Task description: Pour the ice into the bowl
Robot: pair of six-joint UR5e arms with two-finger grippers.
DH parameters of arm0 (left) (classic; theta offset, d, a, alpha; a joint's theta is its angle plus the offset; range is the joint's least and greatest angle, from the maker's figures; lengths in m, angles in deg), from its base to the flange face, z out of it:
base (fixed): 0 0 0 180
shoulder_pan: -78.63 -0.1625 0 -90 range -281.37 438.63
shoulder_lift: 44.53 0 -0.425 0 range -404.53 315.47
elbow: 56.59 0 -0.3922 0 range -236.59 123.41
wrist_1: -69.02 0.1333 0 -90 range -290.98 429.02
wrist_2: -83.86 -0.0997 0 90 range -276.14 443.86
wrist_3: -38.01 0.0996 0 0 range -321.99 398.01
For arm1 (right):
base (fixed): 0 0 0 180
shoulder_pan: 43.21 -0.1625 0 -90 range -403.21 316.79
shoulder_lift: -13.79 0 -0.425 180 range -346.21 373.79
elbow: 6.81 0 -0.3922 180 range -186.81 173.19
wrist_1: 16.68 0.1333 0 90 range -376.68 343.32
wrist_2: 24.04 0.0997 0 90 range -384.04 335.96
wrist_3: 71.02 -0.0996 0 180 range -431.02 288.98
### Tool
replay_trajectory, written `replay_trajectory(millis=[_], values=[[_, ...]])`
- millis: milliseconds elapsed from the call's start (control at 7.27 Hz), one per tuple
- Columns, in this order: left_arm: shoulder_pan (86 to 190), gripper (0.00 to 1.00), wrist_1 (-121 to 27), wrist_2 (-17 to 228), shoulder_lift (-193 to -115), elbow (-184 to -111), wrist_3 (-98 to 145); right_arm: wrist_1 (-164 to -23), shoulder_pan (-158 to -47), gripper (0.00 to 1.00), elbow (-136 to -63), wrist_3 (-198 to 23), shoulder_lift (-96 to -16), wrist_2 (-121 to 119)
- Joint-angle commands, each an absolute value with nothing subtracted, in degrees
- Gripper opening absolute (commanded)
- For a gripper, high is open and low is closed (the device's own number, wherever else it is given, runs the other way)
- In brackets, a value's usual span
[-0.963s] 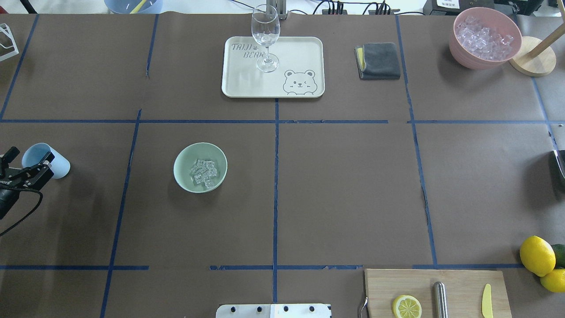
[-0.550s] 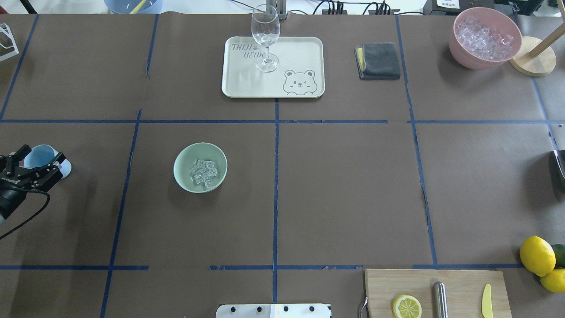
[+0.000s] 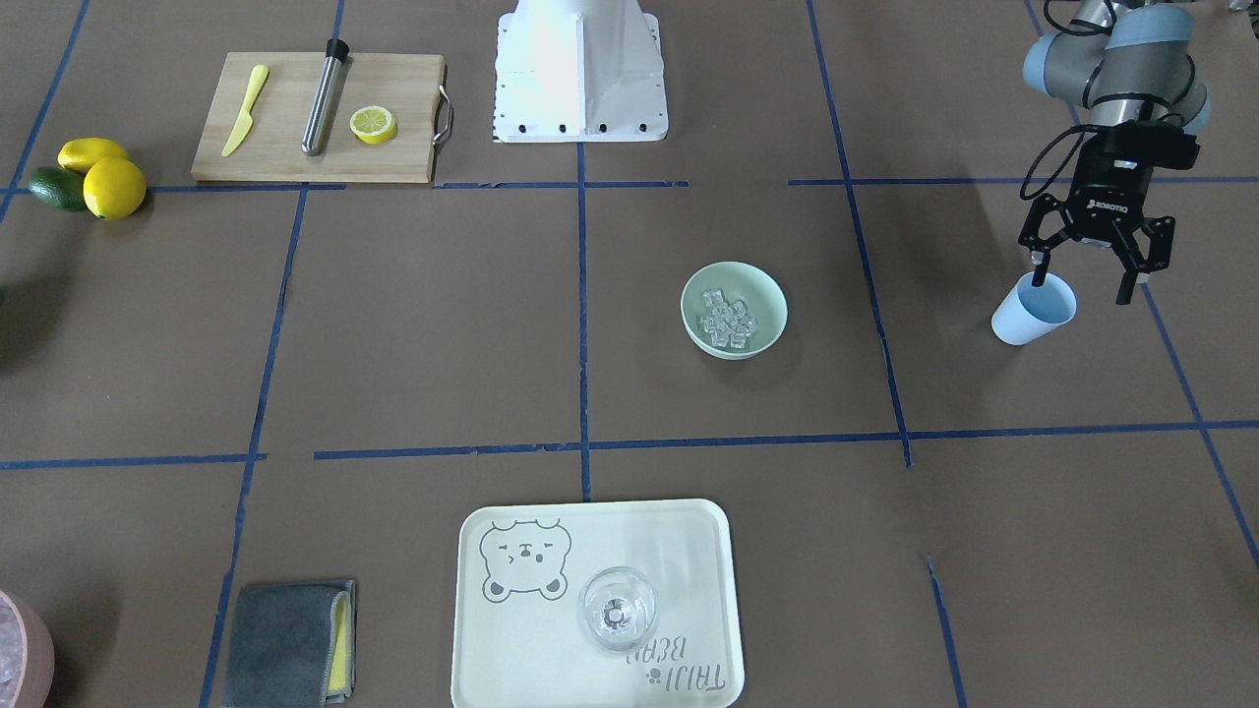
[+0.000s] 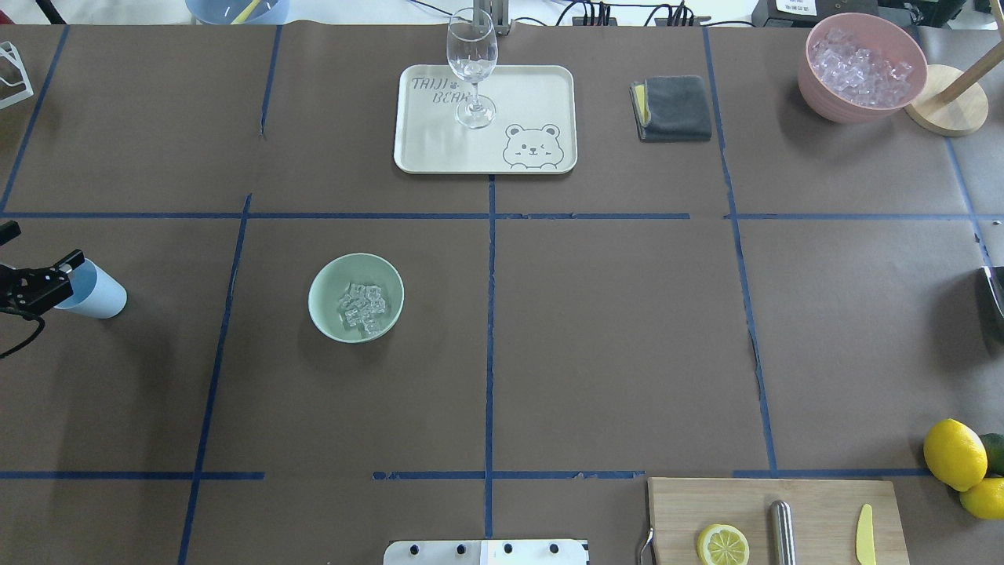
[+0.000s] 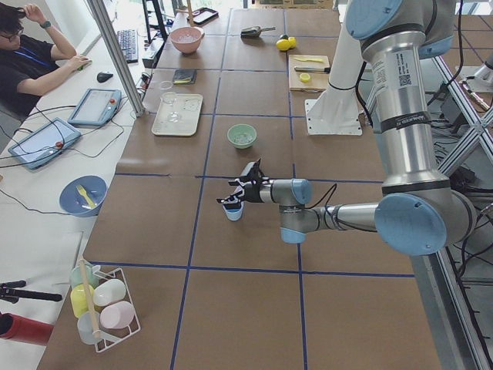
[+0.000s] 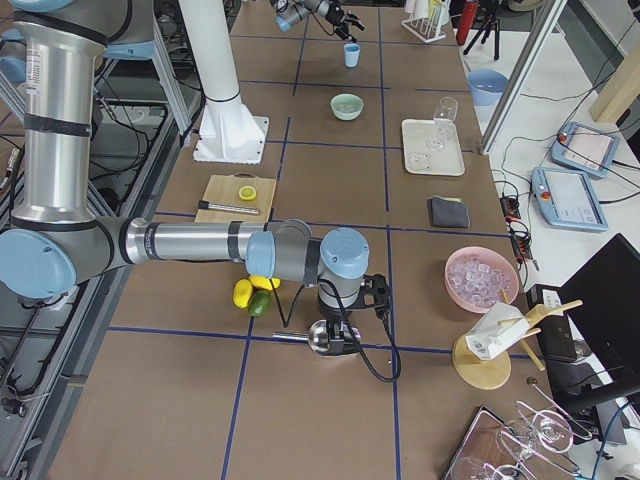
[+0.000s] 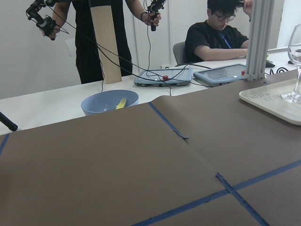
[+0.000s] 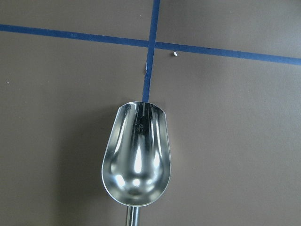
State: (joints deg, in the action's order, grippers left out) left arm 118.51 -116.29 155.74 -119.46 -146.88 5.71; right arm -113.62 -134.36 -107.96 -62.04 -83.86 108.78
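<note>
Brown paper marked with blue tape lines covers the counter (image 4: 612, 337), and most of it lies bare. The left arm (image 5: 400, 116) reaches out low over its own side. The right arm (image 6: 200, 242) stretches along the other end, with the right hand (image 6: 338, 318) set over a metal scoop (image 8: 136, 160). That hand is open and does not grip the scoop.

The left hand (image 3: 1079, 280) hangs with its fingers spread wide and holds nothing. It sits just over the rim of a light blue cup (image 3: 1028, 313), which stands upright and looks empty. One fingertip lies close to the rim; whether they touch is unclear. The green bowl (image 4: 323, 302) sits well apart from the cup, toward the counter's middle. The ice (image 4: 362, 306) is a small heap of clear cubes on the bowl's floor.

The pour looks finished, so the step in hand is probably letting go of the cup and clearing away. To do that well, the hand should keep its fingers wide and rise straight up before it travels sideways. A slanted exit could clip the rim and tip the light cup.

Bare paper surrounds the cup on every side, and nothing lies between it and the bowl. The tray (image 4: 439, 149) with its wine glass (image 4: 471, 59) is far off toward the operators' side. The cutting board (image 4: 816, 502) lies well away on the right.
</note>
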Motion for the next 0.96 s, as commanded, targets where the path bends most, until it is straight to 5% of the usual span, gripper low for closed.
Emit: replay_trajectory(millis=[0, 550, 826], values=[[136.7, 0.99, -102.4, 176.3, -119.5, -152.5, 19.0, -113.6, -134.4, 1.00, -110.2, -62.5, -83.8, 108.8], [163.4, 1.00, -69.9, 199.0, -125.5, -154.6, 35.7, -113.6, -134.4, 1.00, -116.2, -62.8, -83.1, 111.1], [167.3, 1.00, -53.8, 205.8, -127.0, -154.5, 36.0, -113.6, -134.4, 1.00, -118.0, -64.0, -82.3, 112.2]])
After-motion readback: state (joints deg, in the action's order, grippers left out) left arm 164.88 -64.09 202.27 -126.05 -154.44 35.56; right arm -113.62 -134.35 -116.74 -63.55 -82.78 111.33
